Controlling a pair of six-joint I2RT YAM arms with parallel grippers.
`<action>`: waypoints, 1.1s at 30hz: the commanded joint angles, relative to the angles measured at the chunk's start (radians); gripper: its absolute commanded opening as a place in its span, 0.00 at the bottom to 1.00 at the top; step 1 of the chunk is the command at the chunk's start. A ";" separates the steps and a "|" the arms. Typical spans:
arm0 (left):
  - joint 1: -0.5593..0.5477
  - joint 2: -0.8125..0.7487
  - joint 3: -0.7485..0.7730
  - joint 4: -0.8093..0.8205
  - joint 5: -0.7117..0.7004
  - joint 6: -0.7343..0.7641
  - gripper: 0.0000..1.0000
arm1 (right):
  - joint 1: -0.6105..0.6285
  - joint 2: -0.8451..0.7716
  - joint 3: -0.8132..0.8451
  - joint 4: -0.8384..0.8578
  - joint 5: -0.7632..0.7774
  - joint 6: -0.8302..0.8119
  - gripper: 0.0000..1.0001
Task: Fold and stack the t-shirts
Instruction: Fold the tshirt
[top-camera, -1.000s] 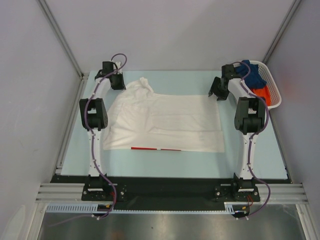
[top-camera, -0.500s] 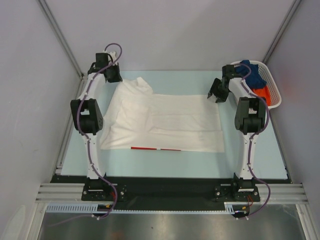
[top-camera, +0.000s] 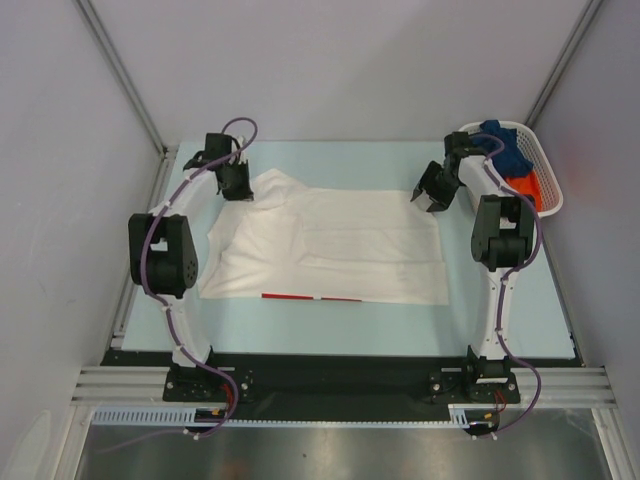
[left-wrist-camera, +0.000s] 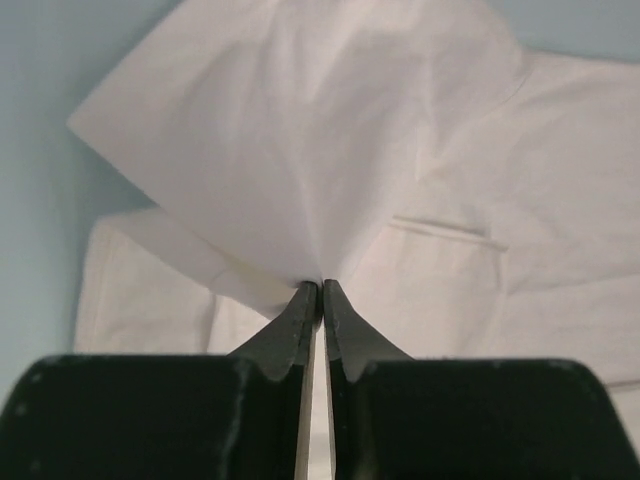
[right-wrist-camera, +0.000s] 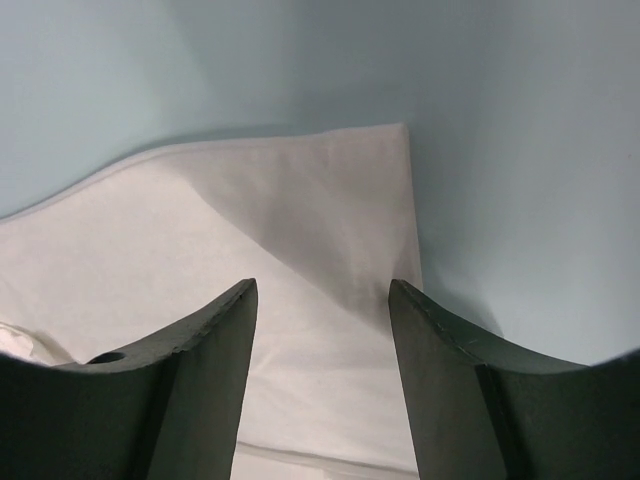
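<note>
The white t-shirt (top-camera: 340, 245) lies spread on the pale blue table, with a red strip of print (top-camera: 310, 297) showing along its near edge. My left gripper (top-camera: 235, 180) is at the shirt's far left corner. In the left wrist view its jaws (left-wrist-camera: 321, 290) are shut, pinching a raised peak of white cloth (left-wrist-camera: 300, 150). My right gripper (top-camera: 425, 195) hovers over the shirt's far right corner (right-wrist-camera: 395, 140), open, with cloth below its fingers (right-wrist-camera: 322, 285) and nothing between them. A dark blue t-shirt (top-camera: 505, 145) and an orange one (top-camera: 525, 190) sit in the basket.
A white lattice basket (top-camera: 550, 200) stands at the far right corner of the table, just behind the right arm. Grey walls close in the table on the left, back and right. Bare table shows along the near edge (top-camera: 330, 325).
The left gripper has risen, still closed on the cloth, pulling it up into a peak. The right gripper has barely moved.
</note>
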 joint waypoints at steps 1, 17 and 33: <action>-0.003 -0.058 -0.082 -0.031 -0.070 -0.042 0.10 | 0.002 -0.051 0.040 -0.045 -0.002 -0.002 0.61; 0.166 0.276 0.448 -0.193 -0.013 -0.356 0.38 | 0.014 0.049 0.200 -0.059 0.007 0.024 0.62; 0.154 0.432 0.528 -0.243 -0.159 -0.404 0.45 | 0.028 0.063 0.191 -0.073 0.078 -0.020 0.62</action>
